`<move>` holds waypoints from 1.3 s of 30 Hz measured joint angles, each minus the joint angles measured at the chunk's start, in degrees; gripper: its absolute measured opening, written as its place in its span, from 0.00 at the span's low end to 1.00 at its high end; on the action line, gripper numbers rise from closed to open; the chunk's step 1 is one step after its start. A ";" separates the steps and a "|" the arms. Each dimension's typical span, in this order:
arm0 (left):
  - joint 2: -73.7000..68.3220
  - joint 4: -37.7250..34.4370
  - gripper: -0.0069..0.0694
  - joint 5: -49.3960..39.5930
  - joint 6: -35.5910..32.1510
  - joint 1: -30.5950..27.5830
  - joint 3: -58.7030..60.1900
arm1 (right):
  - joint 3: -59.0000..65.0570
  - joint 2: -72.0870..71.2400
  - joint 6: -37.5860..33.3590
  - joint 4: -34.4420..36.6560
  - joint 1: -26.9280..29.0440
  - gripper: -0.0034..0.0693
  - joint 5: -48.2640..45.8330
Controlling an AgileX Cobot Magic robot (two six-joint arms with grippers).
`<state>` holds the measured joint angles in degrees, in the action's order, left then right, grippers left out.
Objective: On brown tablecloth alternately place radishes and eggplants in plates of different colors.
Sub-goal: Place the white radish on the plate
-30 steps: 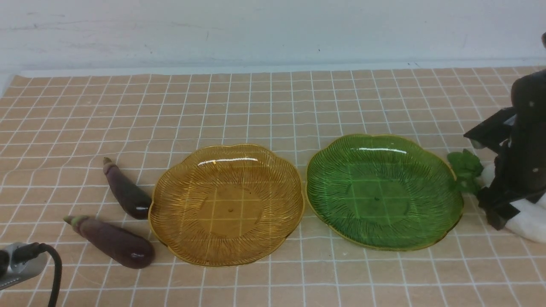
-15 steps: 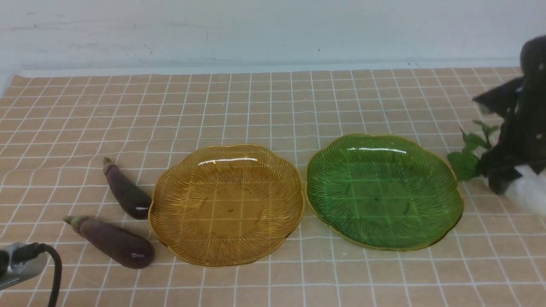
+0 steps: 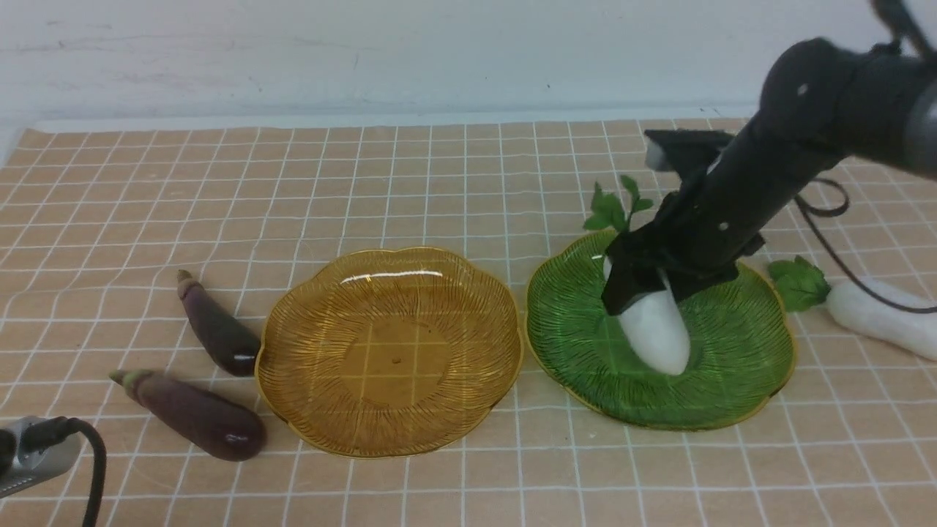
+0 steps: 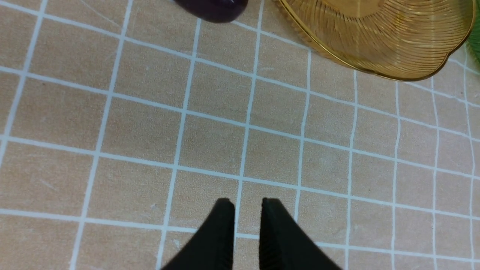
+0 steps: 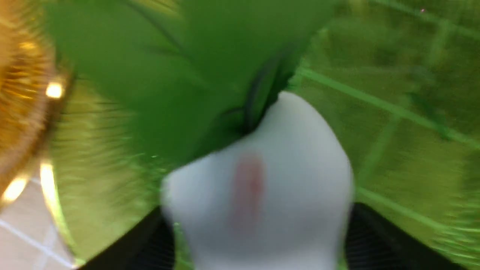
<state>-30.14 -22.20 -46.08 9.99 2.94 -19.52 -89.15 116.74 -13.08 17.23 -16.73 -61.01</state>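
Right gripper [image 3: 650, 293]: I read it as clamped on the held radish [image 3: 656, 333]; the right wrist view shows a black finger on each side of the white body.
Held radish: tilted over the green plate [image 3: 739, 369], leaves [image 3: 611, 208] up, blunt tip low over the plate's floor; I cannot tell if it touches.
Amber plate [image 3: 388, 410]: on the brown tablecloth [image 3: 439, 183], just left of the green plate, rims nearly meeting.
Second radish [image 3: 878, 318]: lying on the cloth beside the green plate's right rim, leaves toward the plate.
Far eggplant [image 3: 216, 329]: on the cloth, rounded end against the amber plate's left rim.
Near eggplant [image 3: 194, 417]: just in front of it, beside the same rim.
Left gripper [image 4: 245, 204]: fingers drawn almost together, grasping nothing, over bare cloth near the amber plate.
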 joint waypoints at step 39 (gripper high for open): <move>0.00 0.05 0.21 -0.05 0.00 0.00 0.00 | -6.76 10.07 -1.28 -36.28 14.60 0.75 -8.68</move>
<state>-30.14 -22.15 -46.12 9.99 2.94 -19.52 -95.91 126.81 -14.36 -19.05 -2.12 -69.69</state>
